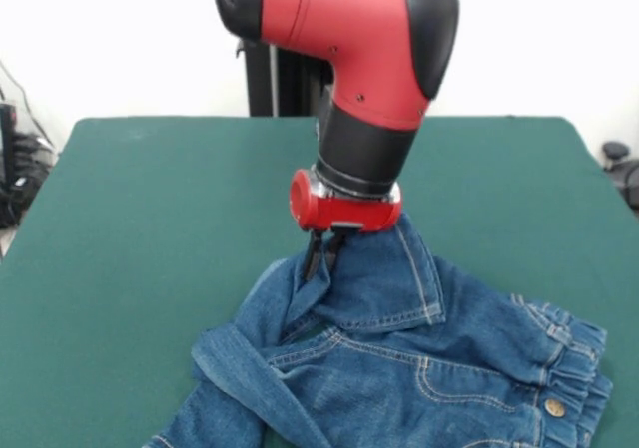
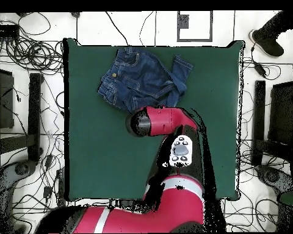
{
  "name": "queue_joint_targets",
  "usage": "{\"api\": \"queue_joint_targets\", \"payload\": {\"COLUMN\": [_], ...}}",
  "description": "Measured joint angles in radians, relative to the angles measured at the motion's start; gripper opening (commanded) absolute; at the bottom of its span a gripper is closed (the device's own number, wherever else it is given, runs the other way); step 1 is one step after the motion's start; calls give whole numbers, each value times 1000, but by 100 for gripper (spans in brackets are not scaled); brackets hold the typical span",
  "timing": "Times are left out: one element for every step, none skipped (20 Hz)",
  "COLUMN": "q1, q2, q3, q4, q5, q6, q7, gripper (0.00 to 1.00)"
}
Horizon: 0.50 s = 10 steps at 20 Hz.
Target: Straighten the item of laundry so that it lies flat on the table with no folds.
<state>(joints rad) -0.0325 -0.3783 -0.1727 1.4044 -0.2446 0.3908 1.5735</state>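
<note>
The small blue denim jeans (image 1: 419,358) lie crumpled at the near right of the green table (image 1: 150,228). The gathered waistband and metal button are at the right, and one leg is folded across at the left. My gripper (image 1: 322,258) points straight down at the far edge of the jeans. Its dark fingers are closed on a fold of denim that is pulled up into a peak beside the red wrist. In the overhead view the jeans (image 2: 140,78) lie near the table's top edge. The arm (image 2: 167,122) hides the gripper there.
The table (image 2: 94,152) is much bigger than the jeans. Cables and equipment lie on the floor around it. A person's leg and shoe (image 2: 272,29) show past the top right corner in the overhead view.
</note>
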Motion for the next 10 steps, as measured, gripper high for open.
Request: {"api": "queue_joint_targets", "payload": {"q1": [0, 0, 0, 0, 0, 0, 0, 1, 2, 2], "q2": [-8, -25, -37, -56, -76, -85, -99, -121, -128, -134], "q3": [-1, -2, -3, -4, -5, -6, -8, -11, -12, -14], "q4": [5, 15, 23, 36, 48, 55, 65, 82, 89, 96], "q5": [2, 5, 7, 8, 9, 9, 8, 7, 7, 7], "q6": [2, 8, 12, 19, 27, 30, 34, 34, 35, 34], "q7": [0, 0, 0, 0, 0, 0, 0, 0, 0, 0], "gripper": [0, 0, 0, 0, 0, 0, 0, 0, 0, 0]}}
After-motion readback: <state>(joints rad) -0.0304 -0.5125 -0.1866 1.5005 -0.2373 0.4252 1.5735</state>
